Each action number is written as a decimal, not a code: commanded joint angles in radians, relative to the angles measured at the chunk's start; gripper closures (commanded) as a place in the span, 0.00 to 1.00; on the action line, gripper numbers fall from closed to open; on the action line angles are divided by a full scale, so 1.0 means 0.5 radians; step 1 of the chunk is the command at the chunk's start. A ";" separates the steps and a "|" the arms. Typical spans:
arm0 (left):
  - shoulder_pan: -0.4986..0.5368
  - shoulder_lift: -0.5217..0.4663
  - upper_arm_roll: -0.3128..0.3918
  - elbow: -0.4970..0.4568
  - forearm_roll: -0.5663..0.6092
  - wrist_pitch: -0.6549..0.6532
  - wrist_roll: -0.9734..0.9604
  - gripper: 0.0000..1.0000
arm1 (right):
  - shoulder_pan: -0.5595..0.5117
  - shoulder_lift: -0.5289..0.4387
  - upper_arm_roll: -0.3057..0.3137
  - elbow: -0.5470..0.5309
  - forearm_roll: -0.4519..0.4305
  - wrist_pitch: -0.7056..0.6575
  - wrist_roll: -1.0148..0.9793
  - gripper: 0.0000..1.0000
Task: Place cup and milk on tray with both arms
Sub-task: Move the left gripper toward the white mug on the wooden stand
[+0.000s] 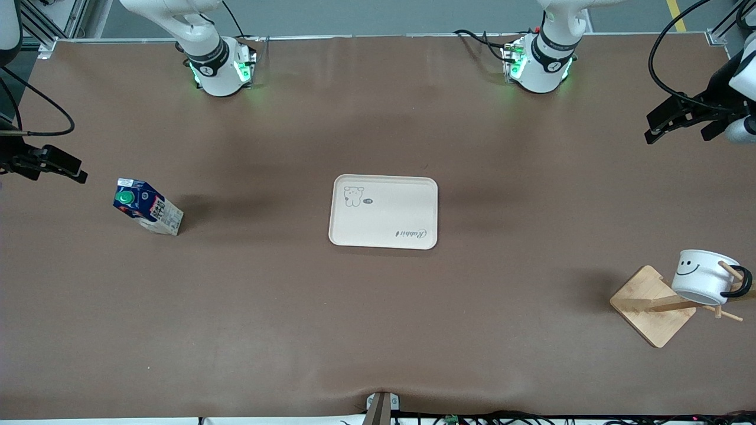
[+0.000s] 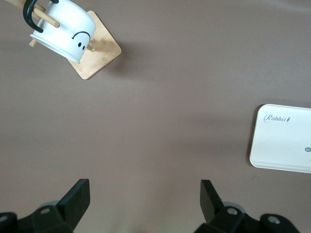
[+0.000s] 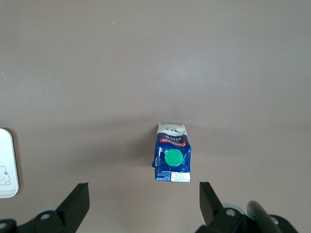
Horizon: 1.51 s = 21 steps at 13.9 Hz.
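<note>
The cream tray lies flat at the table's middle with nothing on it. The milk stands on the table toward the right arm's end. The cup hangs tilted on a peg of a wooden rack toward the left arm's end. My left gripper is open and empty, up over bare table. Its wrist view shows the cup and a corner of the tray. My right gripper is open and empty, up over the table beside the milk. Its wrist view shows the milk and the tray's edge.
The square wooden rack base sits near the table's front corner at the left arm's end; it also shows in the left wrist view. The two arm bases stand along the table's edge farthest from the front camera. Brown tabletop surrounds the tray.
</note>
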 commanded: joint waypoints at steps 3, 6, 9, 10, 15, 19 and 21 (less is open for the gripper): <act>0.024 -0.006 0.001 0.041 -0.006 -0.073 0.015 0.00 | -0.021 0.002 0.008 0.003 -0.012 0.008 0.002 0.00; 0.079 0.019 -0.002 0.096 0.013 -0.070 0.030 0.00 | -0.021 0.005 0.005 0.003 -0.012 0.008 0.002 0.00; 0.229 0.013 -0.005 0.005 0.007 0.104 0.036 0.00 | -0.024 0.005 0.005 0.003 -0.012 0.008 0.002 0.00; 0.272 0.004 -0.005 -0.059 0.004 0.220 0.036 0.00 | -0.024 0.005 0.005 0.003 -0.012 0.008 0.002 0.00; 0.463 -0.021 -0.008 -0.522 -0.027 0.904 0.036 0.00 | -0.027 0.005 0.005 0.003 -0.012 0.011 0.002 0.00; 0.564 -0.021 -0.008 -0.805 -0.054 1.374 0.033 0.00 | -0.030 0.008 0.002 0.003 -0.012 0.011 0.002 0.00; 0.604 -0.033 -0.008 -0.961 -0.192 1.607 0.033 0.00 | -0.039 0.008 0.005 0.006 -0.012 0.011 0.002 0.00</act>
